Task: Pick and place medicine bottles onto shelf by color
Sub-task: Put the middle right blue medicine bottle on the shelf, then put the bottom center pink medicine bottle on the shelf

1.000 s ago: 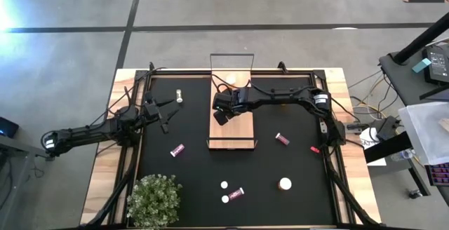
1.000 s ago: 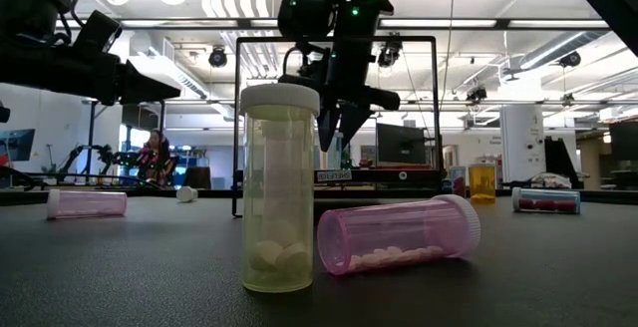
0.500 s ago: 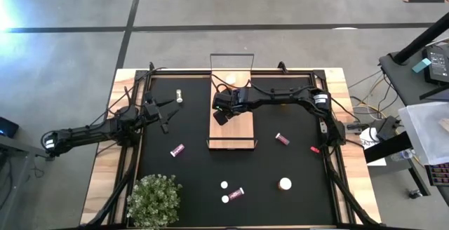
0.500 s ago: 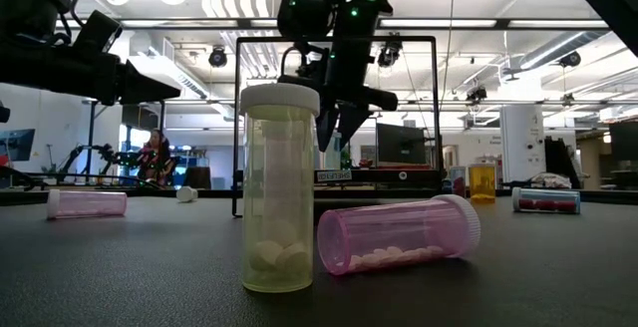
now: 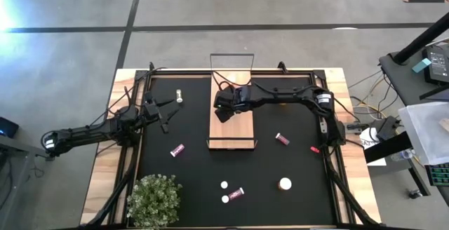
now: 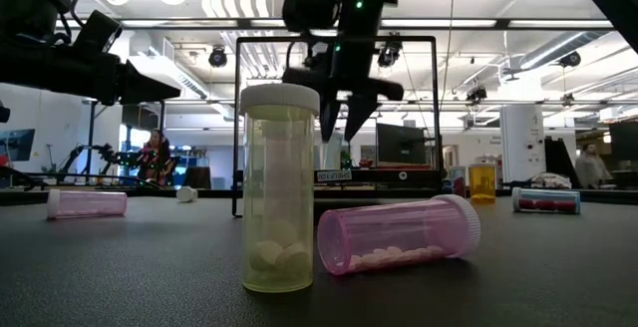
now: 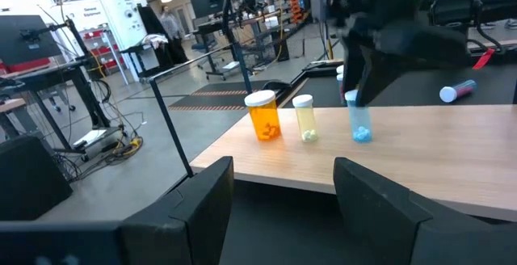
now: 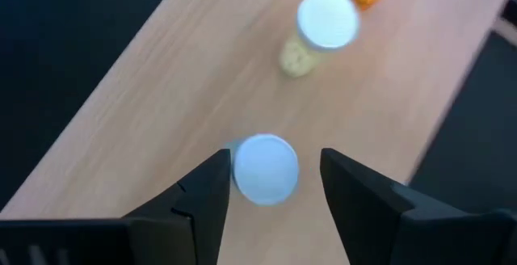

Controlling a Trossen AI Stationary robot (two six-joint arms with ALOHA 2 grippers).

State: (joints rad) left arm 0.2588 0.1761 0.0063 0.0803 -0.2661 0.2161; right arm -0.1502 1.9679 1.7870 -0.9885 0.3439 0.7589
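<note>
Three bottles (image 7: 308,119) stand on one shelf (image 5: 231,126); perhaps seven more bottles dot the mat (image 5: 196,174).

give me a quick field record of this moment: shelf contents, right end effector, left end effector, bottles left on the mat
shelf: three bottles standing in a row: orange bottle, pale yellow bottle, blue bottle
right end effector: above the blue bottle, fingers open either side of its cap
left end effector: open, empty, beside the shelf
mat: pink and pale bottles lying or standing
</note>
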